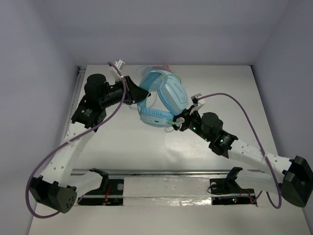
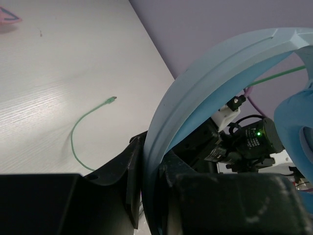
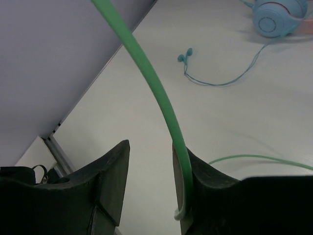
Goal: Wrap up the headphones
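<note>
- Top view: the headphones (image 1: 165, 95) are at the far middle of the table (image 1: 146, 156), between the two arms. The left gripper (image 1: 138, 93) comes to them from the left, at the headband. The right gripper (image 1: 179, 122) is at their near right side, just beside the lower cup (image 1: 154, 117).
- Left wrist view: the jaws are pressed together on the headband (image 2: 205, 88), which rises out of the fingers as a wide arc to the right. The headphones seem lifted off the table. The loose end of the cable (image 2: 74, 139) lies on the table in a curve, and its plug is free.
- Right wrist view: the jaws are apart, with a clear gap. The green cable passes through this gap and leans on one finger only, so it is not pinched. From there it runs steeply up and away. Far behind lie the smaller headphones (image 3: 276, 17), well apart from the jaws.
- Judgement: the winding depends on the cable, and the right arm is nearer to it. I think this arm must first close on the cable, then lead it around the part that the left arm keeps steady. The thin cable may slip out of the gap.
</note>
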Robot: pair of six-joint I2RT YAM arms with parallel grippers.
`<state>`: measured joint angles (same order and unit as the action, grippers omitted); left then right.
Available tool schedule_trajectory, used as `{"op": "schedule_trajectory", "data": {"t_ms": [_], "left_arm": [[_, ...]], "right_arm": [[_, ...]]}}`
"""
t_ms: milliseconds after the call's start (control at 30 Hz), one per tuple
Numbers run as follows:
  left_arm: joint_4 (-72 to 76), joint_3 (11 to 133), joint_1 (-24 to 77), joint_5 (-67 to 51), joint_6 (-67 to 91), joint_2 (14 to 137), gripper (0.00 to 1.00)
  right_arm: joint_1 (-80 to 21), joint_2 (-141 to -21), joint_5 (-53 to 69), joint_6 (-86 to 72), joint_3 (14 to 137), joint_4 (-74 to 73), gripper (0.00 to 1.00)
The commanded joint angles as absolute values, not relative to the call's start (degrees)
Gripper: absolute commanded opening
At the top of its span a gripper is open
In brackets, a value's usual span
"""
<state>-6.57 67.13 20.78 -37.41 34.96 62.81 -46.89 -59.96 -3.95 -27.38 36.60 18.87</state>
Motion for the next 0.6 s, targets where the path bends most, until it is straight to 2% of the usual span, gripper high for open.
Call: {"op": "schedule_trajectory", "data": {"t_ms": [0,300,567], "left_arm": [[-5.27,72.5,20.57,-35.42,36.48,61.79,0.0],[-8.52,77.43,20.04,-29.1,36.12,63.37,0.0],[-6.33,80.59,19.51,-29.09,38.76,66.09,0.0]], "right_arm": [[-46.58,-62.3,-0.97,-28.3,35.77,30.14,0.47],[-46.58,-71.27,1.76,-30.85,32.61,38.14,0.46],[-46.58,-76.55,4.66,-35.07,29.01,45.43,0.46]]}}
